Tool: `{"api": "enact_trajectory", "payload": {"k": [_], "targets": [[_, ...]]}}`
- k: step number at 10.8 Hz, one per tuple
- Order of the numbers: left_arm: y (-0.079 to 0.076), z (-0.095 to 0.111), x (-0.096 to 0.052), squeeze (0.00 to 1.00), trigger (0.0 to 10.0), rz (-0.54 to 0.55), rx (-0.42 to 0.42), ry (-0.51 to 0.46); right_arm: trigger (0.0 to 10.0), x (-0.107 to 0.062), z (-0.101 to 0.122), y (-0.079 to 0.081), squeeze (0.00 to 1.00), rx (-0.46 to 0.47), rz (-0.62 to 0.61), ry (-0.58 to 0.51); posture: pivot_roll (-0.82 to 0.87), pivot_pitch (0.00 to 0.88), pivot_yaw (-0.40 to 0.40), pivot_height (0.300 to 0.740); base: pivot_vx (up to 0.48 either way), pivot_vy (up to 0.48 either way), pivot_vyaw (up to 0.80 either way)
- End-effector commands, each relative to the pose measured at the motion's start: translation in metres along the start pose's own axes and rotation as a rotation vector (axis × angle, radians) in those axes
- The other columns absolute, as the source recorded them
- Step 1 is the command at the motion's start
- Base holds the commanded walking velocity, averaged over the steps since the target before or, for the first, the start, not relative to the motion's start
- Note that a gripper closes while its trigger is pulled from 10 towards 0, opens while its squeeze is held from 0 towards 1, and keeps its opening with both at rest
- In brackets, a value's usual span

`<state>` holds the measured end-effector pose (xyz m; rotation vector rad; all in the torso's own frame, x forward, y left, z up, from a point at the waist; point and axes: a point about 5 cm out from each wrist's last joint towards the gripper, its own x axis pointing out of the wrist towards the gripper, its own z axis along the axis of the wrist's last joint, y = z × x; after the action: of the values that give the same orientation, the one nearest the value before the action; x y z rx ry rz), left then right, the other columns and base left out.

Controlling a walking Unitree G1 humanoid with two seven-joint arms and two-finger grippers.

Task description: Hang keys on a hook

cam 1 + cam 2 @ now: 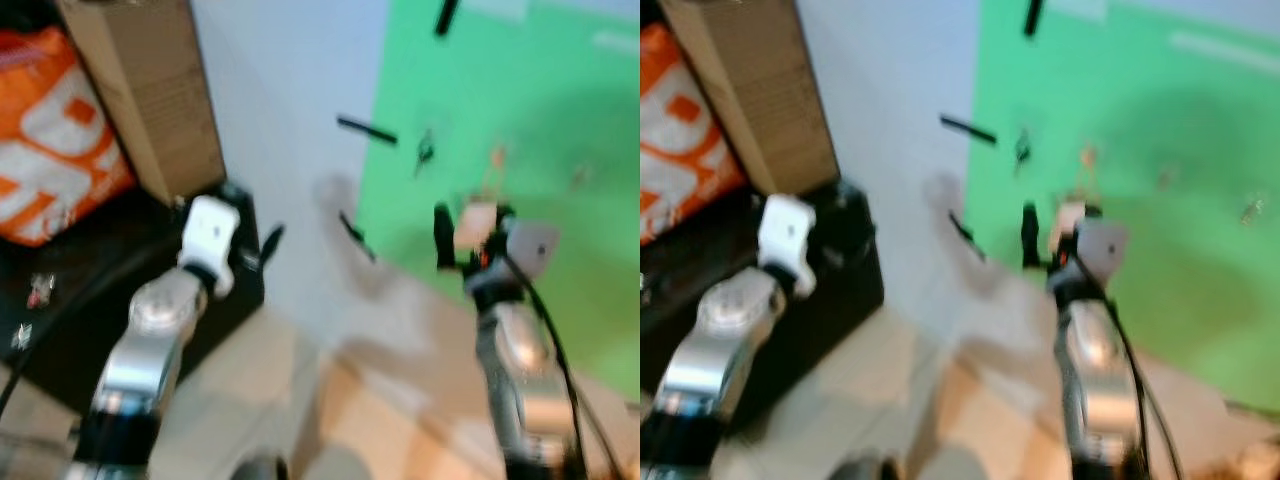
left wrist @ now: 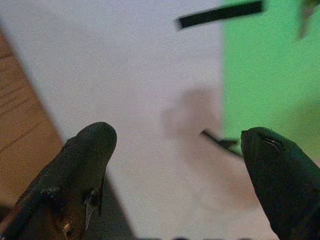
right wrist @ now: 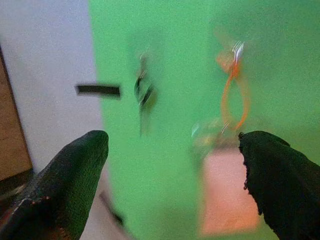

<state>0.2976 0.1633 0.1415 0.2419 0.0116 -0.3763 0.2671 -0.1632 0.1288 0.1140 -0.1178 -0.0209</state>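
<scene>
All views are motion-blurred. A key set on an orange loop (image 3: 232,95) with a pinkish tag (image 3: 227,192) hangs against the green wall panel (image 1: 560,120). A second, dark key bunch (image 3: 145,95) hangs to its left. My right gripper (image 1: 474,232) is raised close to the tag. Its fingers are open, one on each side of the tag, and I cannot tell whether they touch it. My left gripper (image 1: 252,225) is open and holds nothing. It points at the white wall (image 2: 135,75), near a strip of black tape.
A tall cardboard box (image 1: 150,90) and an orange-and-white bag (image 1: 50,140) stand on a black cabinet (image 1: 60,320) at the left. Strips of black tape lie flat across the green panel's edge and the white wall. Beige floor (image 1: 380,420) lies below.
</scene>
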Motion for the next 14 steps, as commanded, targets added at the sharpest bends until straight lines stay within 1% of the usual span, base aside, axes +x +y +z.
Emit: {"api": "enact_trajectory", "payload": {"k": [1, 2, 3, 4, 6, 7, 10, 13, 14], "targets": [[-0.001, -0.002, -0.002, 0.00, 10.0, 0.016, 0.032, 0.005, 10.0, -0.002, -0.002, -0.008, 1.00, -0.008, -0.047, 0.041, -0.09, 0.000, 0.034, 0.740, 0.000, 0.000, 0.76], [-0.001, -0.004, -0.003, 0.00, 10.0, 0.017, 0.046, 0.011, 10.0, -0.006, -0.005, -0.011, 1.00, -0.015, -0.071, 0.061, -0.09, 0.000, 0.034, 0.740, 0.000, 0.000, 0.74], [0.000, -0.008, -0.005, 0.00, 10.0, 0.034, 0.048, 0.023, 10.0, -0.011, -0.011, -0.015, 1.00, -0.038, -0.092, 0.106, -0.10, 0.000, 0.039, 0.740, 0.000, 0.000, 0.74], [0.001, -0.011, -0.005, 0.00, 10.0, 0.060, 0.027, 0.035, 10.0, -0.013, -0.015, -0.015, 1.00, -0.047, -0.087, 0.145, -0.10, 0.000, 0.041, 0.740, 0.000, 0.000, 0.76], [0.000, -0.015, -0.006, 0.00, 10.0, 0.081, 0.008, 0.040, 10.0, -0.017, -0.019, -0.011, 1.00, -0.052, -0.044, 0.182, -0.11, 0.000, 0.031, 0.740, 0.000, 0.000, 0.79], [-0.003, -0.020, -0.008, 0.00, 10.0, 0.109, -0.016, 0.041, 10.0, -0.020, -0.028, -0.012, 1.00, -0.064, -0.022, 0.231, -0.10, 0.000, 0.018, 0.740, 0.000, 0.000, 0.79], [-0.005, -0.021, -0.011, 0.00, 10.0, 0.110, -0.028, 0.036, 10.0, -0.022, -0.035, -0.015, 1.00, -0.058, -0.050, 0.267, -0.09, 0.000, 0.010, 0.740, 0.000, 0.000, 0.79], [-0.002, -0.023, -0.009, 0.00, 10.0, 0.112, -0.036, 0.043, 10.0, -0.022, -0.039, -0.015, 1.00, -0.063, -0.067, 0.298, -0.08, 0.000, 0.019, 0.740, 0.000, 0.000, 0.00], [-0.001, -0.023, -0.009, 0.00, 10.0, 0.112, -0.036, 0.050, 10.0, -0.023, -0.041, -0.012, 1.00, -0.061, -0.062, 0.300, -0.07, 0.000, 0.013, 0.740, 0.270, 0.000, 0.00]]}}
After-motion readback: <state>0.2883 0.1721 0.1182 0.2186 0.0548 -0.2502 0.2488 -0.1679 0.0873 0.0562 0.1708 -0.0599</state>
